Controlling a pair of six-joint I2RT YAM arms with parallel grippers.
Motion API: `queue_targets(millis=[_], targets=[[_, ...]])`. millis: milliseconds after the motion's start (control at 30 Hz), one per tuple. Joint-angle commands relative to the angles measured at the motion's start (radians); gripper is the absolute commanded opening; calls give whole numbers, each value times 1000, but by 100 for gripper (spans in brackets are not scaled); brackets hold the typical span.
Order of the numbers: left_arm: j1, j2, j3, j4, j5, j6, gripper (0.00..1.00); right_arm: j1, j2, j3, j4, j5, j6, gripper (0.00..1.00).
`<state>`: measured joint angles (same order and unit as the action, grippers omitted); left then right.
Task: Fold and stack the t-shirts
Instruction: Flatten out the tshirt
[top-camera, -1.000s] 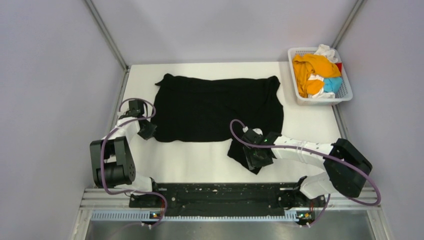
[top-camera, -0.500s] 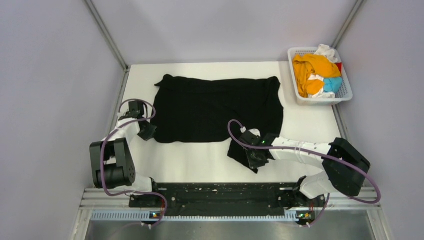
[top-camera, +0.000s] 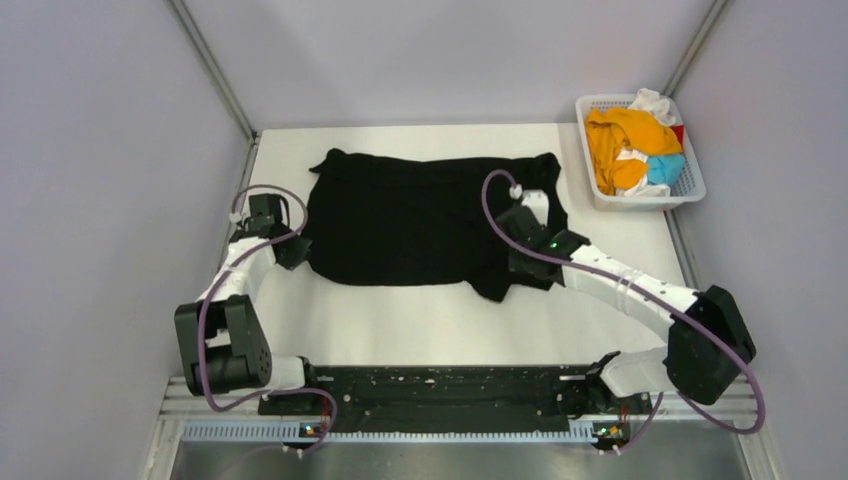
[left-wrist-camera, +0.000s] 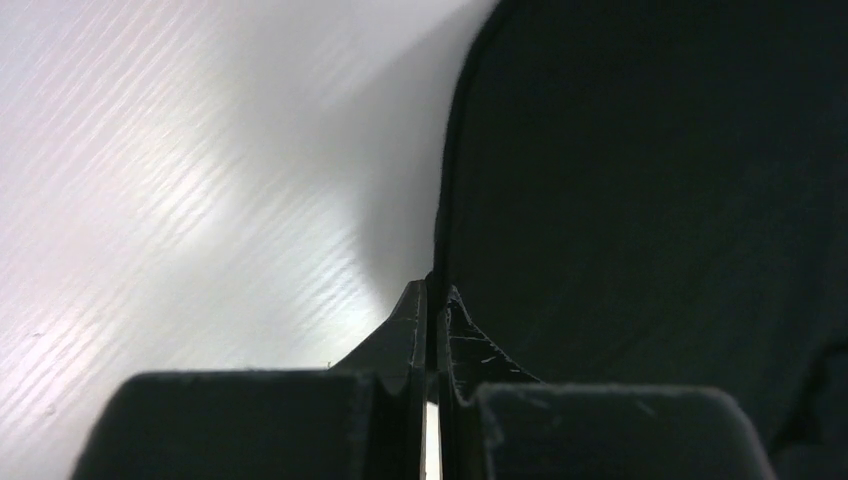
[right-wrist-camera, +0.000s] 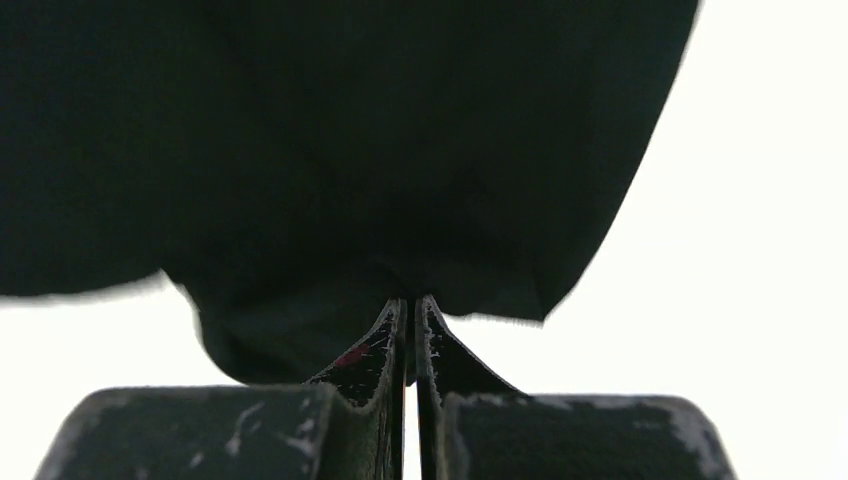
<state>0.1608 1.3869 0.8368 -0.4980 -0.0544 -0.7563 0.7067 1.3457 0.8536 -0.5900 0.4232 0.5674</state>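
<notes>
The black t-shirt (top-camera: 420, 220) covers part of the table (top-camera: 420, 320), spread flat between our two claws. The left claw sits at its left hem and the right claw over its right side. Far beyond the right claw, against the table's right edge, the white basket (top-camera: 692, 192) holds the other t-shirts (top-camera: 625, 135), orange, white, light blue and a bit of red, all bunched and unfolded.

The main change is on the right. A second ago the right claw (top-camera: 522, 268) was low on a flap of black cloth that stuck out toward us. Now it has carried that flap up and inward, onto the body of the shirt. Its fingers are pressed together on a pinch of the cloth, which drapes just ahead of them. We judge the right-side fold to be under way but not yet laid down.

The left claw (top-camera: 290, 250) has edged slightly forward. Its fingers are closed to a sliver, with the hem seemingly nipped at their tips, anchoring that side.
</notes>
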Motion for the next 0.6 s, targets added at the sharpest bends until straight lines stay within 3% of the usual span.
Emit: queue_targets(millis=[0,300,433,567], targets=[[-5,-78,129,74,101,0,0,-68,-65,181,216,237,-161,0],[-4,-182,401,133,119,-34,0,-92,-140,454,488,395,-503,0],[-4,-237,524,131,96,-48,0,-92,-201,542,580,351,-632,0],[-4,-293,626,127,18,-42,0,-92,-198,730,499,261,-714,0]])
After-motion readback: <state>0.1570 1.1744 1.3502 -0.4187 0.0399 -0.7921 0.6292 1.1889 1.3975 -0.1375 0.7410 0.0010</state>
